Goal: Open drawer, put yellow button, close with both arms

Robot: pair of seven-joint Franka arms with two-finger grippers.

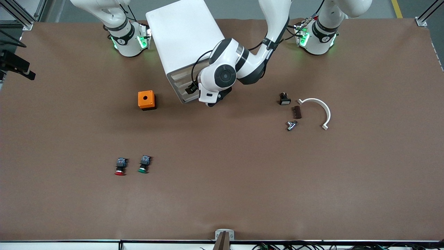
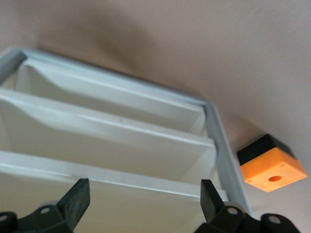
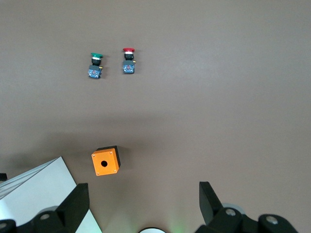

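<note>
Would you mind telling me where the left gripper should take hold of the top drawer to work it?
Probably the drawer's front lip, approached from in front of the cabinet. The lip runs as a thin straight edge, and the left gripper is open in front of the cabinet.

Surface: plain brown.
Cabinet: white.
Box: orange top, black sides.
Red button: red cap, black-and-blue body.
Green button: green cap, black-and-blue body.
Curved bracket: white.
Arm bases: white, green-lit.
</note>
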